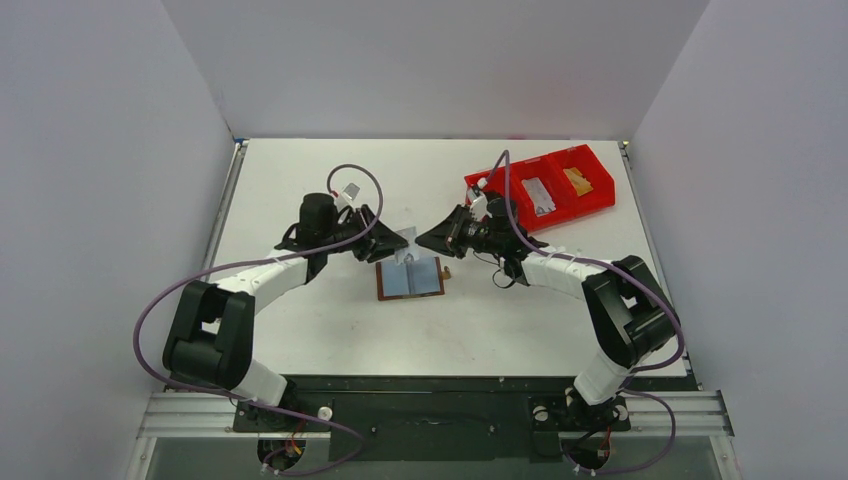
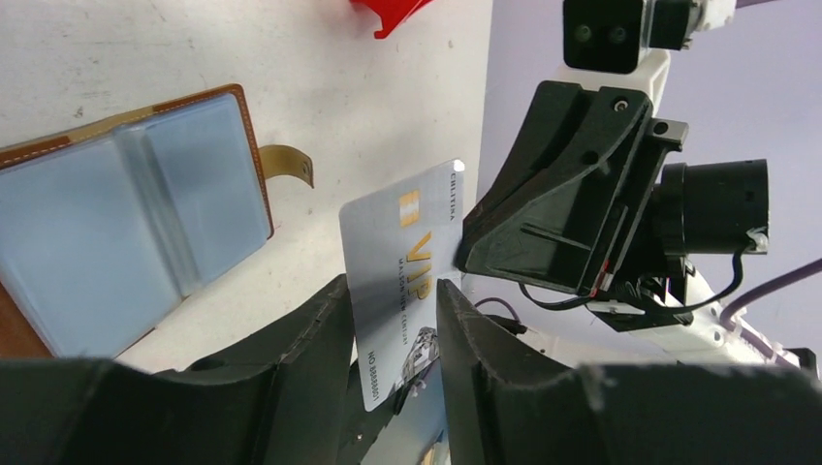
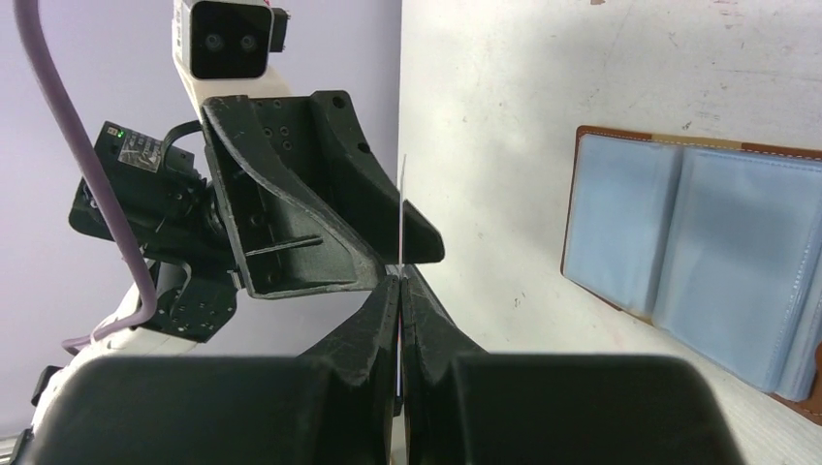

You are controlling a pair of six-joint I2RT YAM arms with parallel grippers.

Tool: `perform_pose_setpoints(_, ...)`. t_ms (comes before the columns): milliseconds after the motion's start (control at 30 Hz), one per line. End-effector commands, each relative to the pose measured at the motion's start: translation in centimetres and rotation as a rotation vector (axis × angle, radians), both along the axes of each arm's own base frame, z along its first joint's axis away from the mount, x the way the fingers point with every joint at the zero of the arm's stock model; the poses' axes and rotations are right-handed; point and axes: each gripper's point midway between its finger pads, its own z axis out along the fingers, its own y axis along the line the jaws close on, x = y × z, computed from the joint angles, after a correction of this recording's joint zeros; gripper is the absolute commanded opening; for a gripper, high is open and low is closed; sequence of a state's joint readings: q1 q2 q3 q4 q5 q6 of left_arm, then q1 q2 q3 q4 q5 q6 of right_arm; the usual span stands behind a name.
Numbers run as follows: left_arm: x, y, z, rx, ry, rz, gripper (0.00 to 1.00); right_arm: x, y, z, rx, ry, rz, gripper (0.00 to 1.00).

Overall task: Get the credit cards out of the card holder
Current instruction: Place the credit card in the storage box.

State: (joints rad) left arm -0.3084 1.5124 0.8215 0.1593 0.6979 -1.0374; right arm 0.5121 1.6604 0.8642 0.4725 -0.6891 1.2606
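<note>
Silver plastic fills the middle of the left wrist view: a credit card point(image 2: 402, 257) marked VIP stands on edge above the table point(image 2: 194, 48), well clear of the card holder point(image 2: 184, 184). The holder lies open and flat at nine o'clock of the card, and we can make out nothing inside its pale blue sleeves. The left gripper point(image 2: 393, 286) has its jaws apart with the card in the gap, pinching nothing that we can see. At three o'clock the right gripper point(image 2: 465, 242) meets the card's long edge.

From the right wrist the card is only a thin white line. The right gripper's fingers are closed flat on it (a pinch on both faces, which is what holds it upright). The holder sits at three o'clock.

From above, both grippers meet just at twelve o'clock of the holder. A red bin point(image 1: 600, 185) sits at two o'clock of it, with pale flat things in two of its compartments. We judge this a mid-air hand-over, made so that the arm farther from the bin can take the card.
</note>
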Motion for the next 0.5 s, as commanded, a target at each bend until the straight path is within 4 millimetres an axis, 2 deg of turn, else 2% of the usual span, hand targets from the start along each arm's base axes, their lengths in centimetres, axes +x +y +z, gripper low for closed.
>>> perform_pose_setpoints(0,0.0,-0.4,3.7,-0.098,-0.095,-0.022,0.27,0.0,0.6,3.6,0.066,-0.099,0.021,0.0)
perform_pose_setpoints(100,-0.1,-0.4,3.8,-0.114,-0.094,-0.025,0.05,-0.2,0.7,3.5,0.051,-0.103,0.024,0.0)
perform_pose_setpoints(133,-0.1,-0.5,4.0,-0.122,-0.097,-0.024,0.01,-0.1,0.7,3.4,0.044,-0.106,0.023,0.03)
perform_pose_setpoints(167,-0.2,-0.5,4.0,-0.128,-0.097,-0.026,0.0,-0.2,0.7,3.6,0.044,-0.11,0.024,0.09)
perform_pose_setpoints(200,-0.2,-0.5,4.2,-0.14,-0.097,-0.023,0.0,-0.2,0.7,3.6,0.04,-0.114,0.023,0.23)
perform_pose_setpoints(300,-0.3,-0.6,4.7,-0.17,-0.098,-0.017,0.0,-0.3,0.6,4.1,0.045,-0.127,0.024,0.46)
perform_pose_setpoints(367,-0.3,-0.6,5.3,-0.203,-0.103,-0.01,0.0,-0.6,0.8,4.3,0.051,-0.132,0.03,0.49)
perform_pose_setpoints(467,-0.1,-0.8,6.2,-0.257,-0.108,0.001,0.0,-0.9,1.1,4.8,0.076,-0.137,0.037,0.5)
